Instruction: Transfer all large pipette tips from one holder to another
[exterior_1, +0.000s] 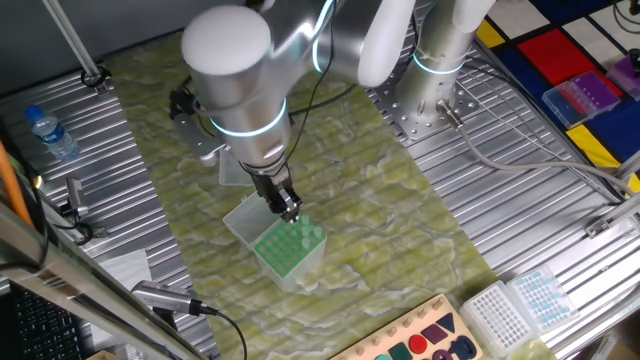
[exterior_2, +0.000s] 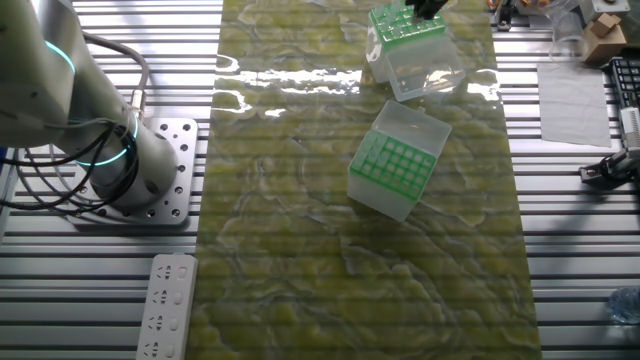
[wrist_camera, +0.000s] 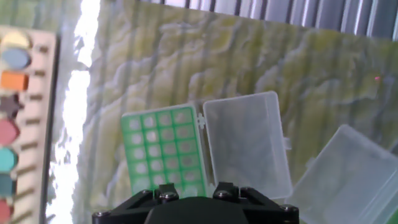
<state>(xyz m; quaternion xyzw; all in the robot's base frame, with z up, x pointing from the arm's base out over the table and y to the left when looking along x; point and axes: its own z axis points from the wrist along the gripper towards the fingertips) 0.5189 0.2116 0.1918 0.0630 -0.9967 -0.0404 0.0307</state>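
The tool (exterior_1: 290, 208), slightly open and empty, hovers at the upper edge of an open green-gridded holder (exterior_1: 283, 250) with large pipette tips (exterior_1: 305, 236) upright for top access, its hinged lid (wrist_camera: 247, 144) at three o'clock.
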